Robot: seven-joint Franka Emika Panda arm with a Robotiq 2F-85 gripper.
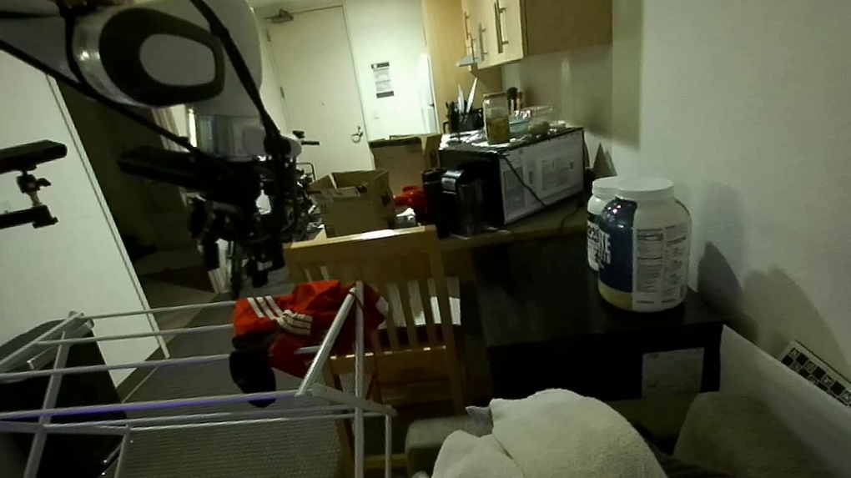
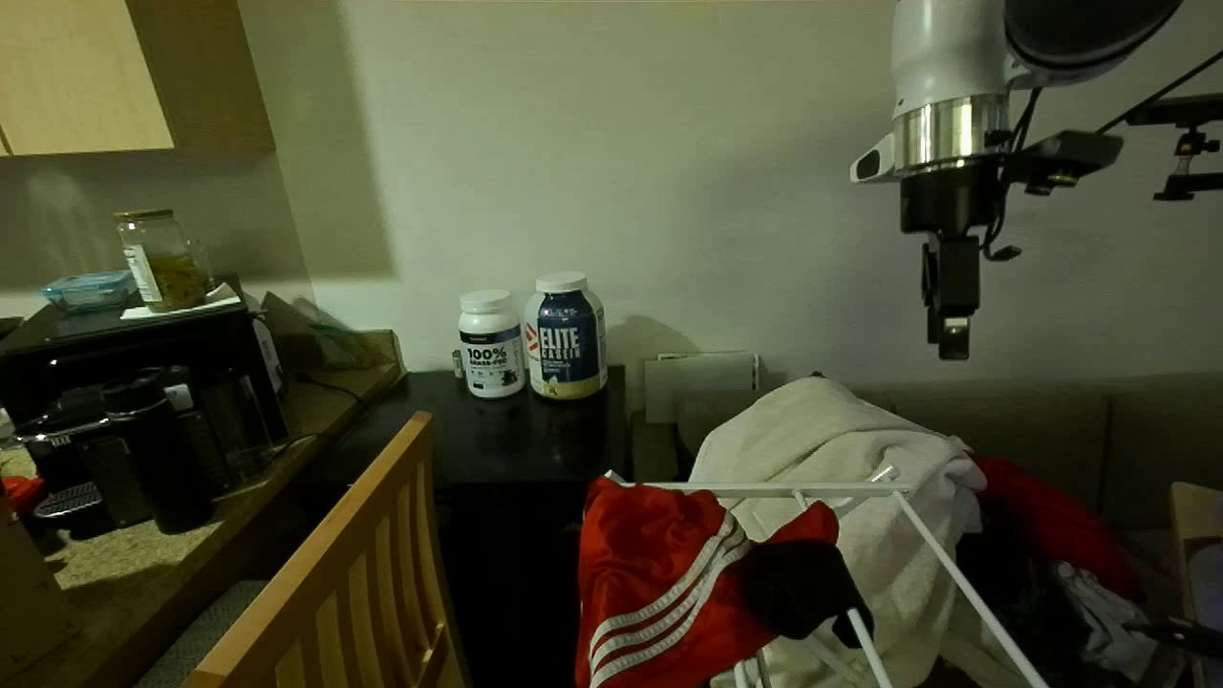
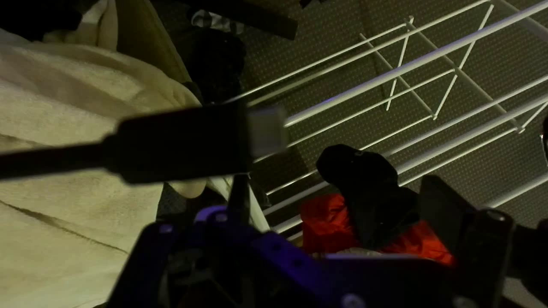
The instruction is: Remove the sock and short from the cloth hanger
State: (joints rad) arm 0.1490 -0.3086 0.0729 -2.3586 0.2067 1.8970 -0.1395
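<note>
Red shorts (image 2: pixel 650 578) and a black sock (image 3: pixel 370 182) can be seen slung over one end of the rack (image 2: pixel 841 490), sock lapped partly over the shorts. The pincer (image 2: pixel 954 339) is held up higher, clear of both, spread pretty wide in the wrist view.

One sock (image 3: pixel 366 186), one pair of shorts (image 2: pixel 650 564), one drying rack (image 1: pixel 138 407), two tubs (image 2: pixel 567 339), one chair (image 1: pixel 362 253)

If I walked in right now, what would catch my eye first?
Probably the bright red, white-striped shorts, draped over the white drying rack, with a black sock overlapping them. Higher up, the robot's open gripper points downward. A big pale cloth lies heaped beside the rack.
</note>
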